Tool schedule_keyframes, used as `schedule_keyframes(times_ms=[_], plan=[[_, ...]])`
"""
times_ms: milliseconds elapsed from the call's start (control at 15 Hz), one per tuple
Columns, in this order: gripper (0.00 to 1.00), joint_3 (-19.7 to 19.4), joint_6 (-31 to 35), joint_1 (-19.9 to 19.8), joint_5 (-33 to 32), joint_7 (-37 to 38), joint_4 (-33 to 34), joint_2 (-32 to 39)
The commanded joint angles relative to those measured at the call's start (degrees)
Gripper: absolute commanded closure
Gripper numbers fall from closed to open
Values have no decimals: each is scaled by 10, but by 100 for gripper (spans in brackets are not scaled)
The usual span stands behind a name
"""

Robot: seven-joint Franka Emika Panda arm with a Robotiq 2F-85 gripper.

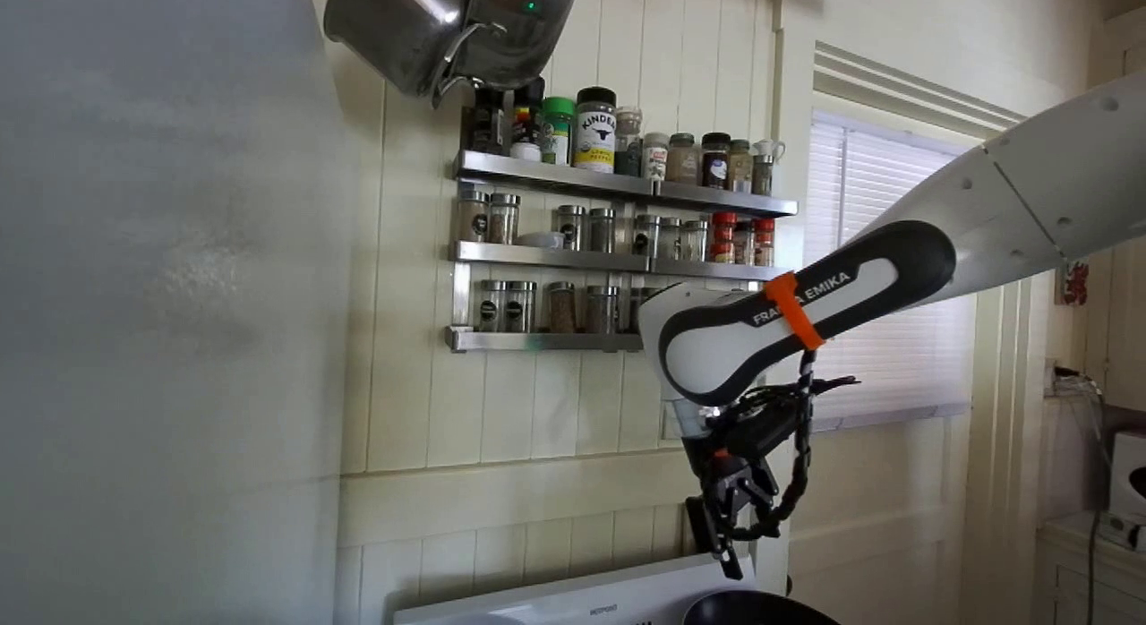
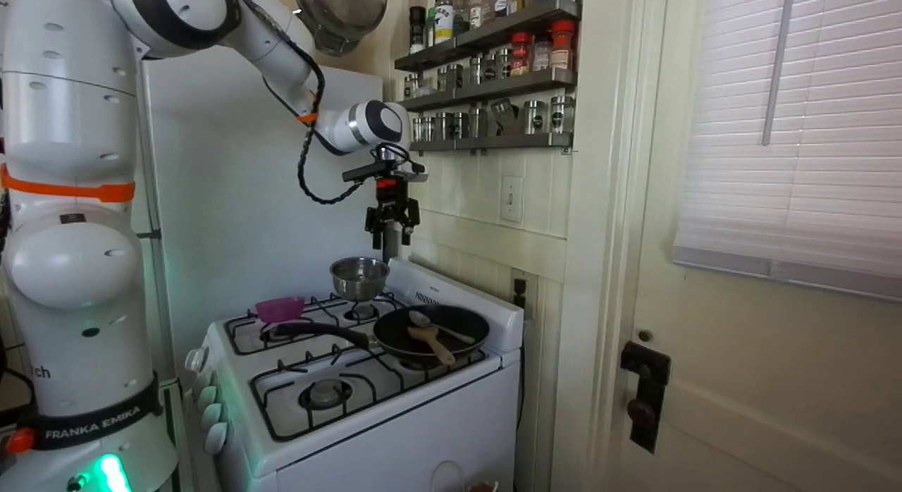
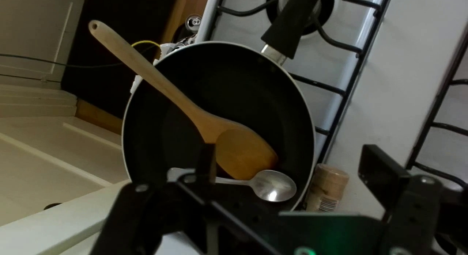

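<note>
While the gripper (image 2: 392, 237) hangs above the stove (image 2: 394, 428), its fingers apart and clasping nothing, we see a wooden utensil (image 3: 237, 152) and a metal spoon (image 3: 274, 185) lying in the pan (image 3: 237, 76) below; a steel pot (image 2: 358, 289) and pink bowl (image 2: 280, 309) stand far left in an exterior view. No grasp is made; more than that, done or left, we cannot tell.

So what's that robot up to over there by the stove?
The robot arm stretches over the stove, but it isn't holding anything. Its gripper hangs open in the air. In the wrist view you can see a black frying pan with a wooden spoon and a metal spoon lying in it. A metal pot and a pink bowl are on the stove too.
</note>
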Motion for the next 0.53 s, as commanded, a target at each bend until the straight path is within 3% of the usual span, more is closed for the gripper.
schedule_keyframes(times_ms=[0, 67, 467], plan=[[0, -4, -20, 23, 24, 28, 47, 52], [0, -10, -1, 20, 7, 16, 22, 29], [0, -11, 7, 32, 9, 42, 40, 57]])
